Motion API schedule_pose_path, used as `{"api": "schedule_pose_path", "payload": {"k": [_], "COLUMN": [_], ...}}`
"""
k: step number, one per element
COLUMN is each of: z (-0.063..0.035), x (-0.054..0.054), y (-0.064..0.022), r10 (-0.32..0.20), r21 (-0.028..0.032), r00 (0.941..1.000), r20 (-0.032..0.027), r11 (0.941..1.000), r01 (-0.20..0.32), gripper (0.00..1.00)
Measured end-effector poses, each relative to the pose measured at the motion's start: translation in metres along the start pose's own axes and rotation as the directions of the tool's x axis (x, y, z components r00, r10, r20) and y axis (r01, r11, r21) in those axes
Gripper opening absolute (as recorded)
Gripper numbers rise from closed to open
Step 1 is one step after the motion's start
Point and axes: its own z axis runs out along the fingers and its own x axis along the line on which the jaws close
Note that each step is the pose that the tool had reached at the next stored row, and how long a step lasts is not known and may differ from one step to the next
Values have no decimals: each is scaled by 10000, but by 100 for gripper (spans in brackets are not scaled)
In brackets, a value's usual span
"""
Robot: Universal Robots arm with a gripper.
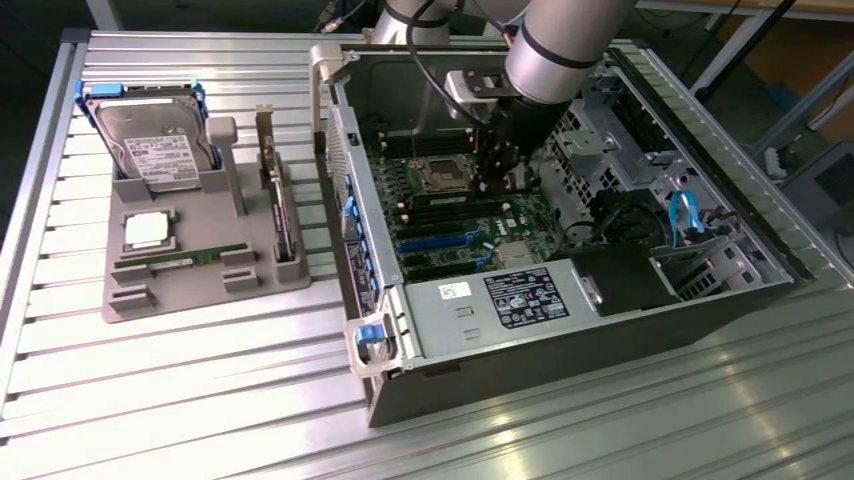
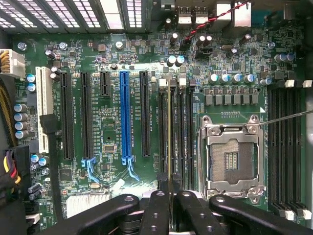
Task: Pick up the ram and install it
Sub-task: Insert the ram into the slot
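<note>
Wrist view: the ram (image 2: 169,127) is seen edge-on, clamped between the narrowly closed fingers of the gripper (image 2: 169,192). It is held in line with the memory slots (image 2: 182,132), beside the processor socket (image 2: 232,156), inside the computer case (image 1: 441,310).

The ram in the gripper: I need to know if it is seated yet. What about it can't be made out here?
- Seating depth: in the wrist view the ram shows edge-on, as a thin line, so its contact edge is hidden behind itself.
- Its faces and chips: same reason.
- In the exterior view the gripper and the arm cover it.
</note>
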Motion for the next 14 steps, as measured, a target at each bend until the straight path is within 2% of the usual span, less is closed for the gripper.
{"api": "schedule_pose_path", "payload": {"k": [14], "z": [73], "x": [5], "y": [-2], "r10": [0], "r21": [0], "r00": [10000], "r20": [-2], "r11": [10000], "r01": [0], "gripper": [12]}}
